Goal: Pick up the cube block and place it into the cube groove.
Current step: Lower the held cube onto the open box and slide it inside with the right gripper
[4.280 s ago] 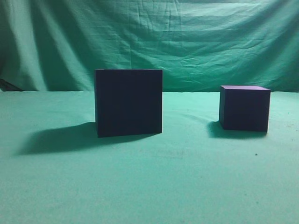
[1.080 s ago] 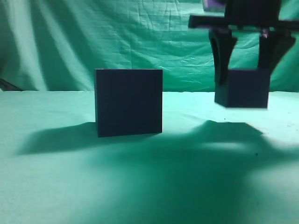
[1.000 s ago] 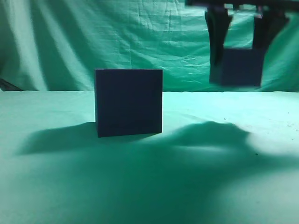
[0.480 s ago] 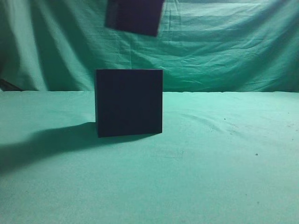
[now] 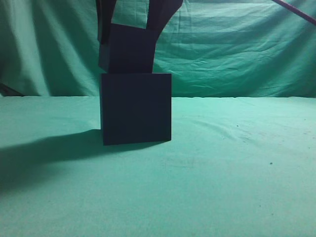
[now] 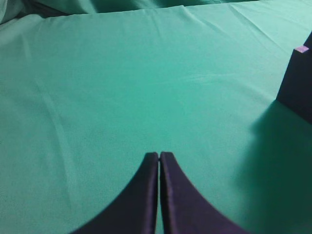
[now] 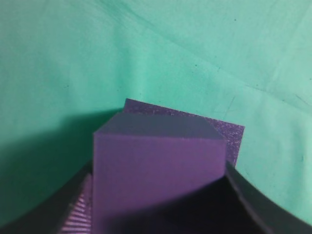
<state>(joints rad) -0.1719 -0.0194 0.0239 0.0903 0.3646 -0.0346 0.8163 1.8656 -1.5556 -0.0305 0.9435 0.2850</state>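
Observation:
The cube block (image 5: 127,57) is small and dark purple. It hangs between the two dark fingers of my right gripper (image 5: 130,34), which is shut on it. It sits directly over the cube groove (image 5: 136,108), the larger dark box at left of centre, with its underside at the box's top edge. I cannot tell whether they touch. In the right wrist view the cube block (image 7: 156,156) fills the jaws of the right gripper (image 7: 161,204), and the cube groove's speckled purple top (image 7: 229,136) shows beneath it. My left gripper (image 6: 159,156) is shut and empty over bare cloth.
Green cloth (image 5: 232,173) covers the table and hangs as a backdrop. The cube groove's corner (image 6: 297,78) shows at the right edge of the left wrist view. A thin red cable (image 5: 296,12) crosses the top right of the exterior view.
My right gripper lifted the cube block from the right side of the table, carried it left, and has now lowered it onto the top edge of the cube groove.

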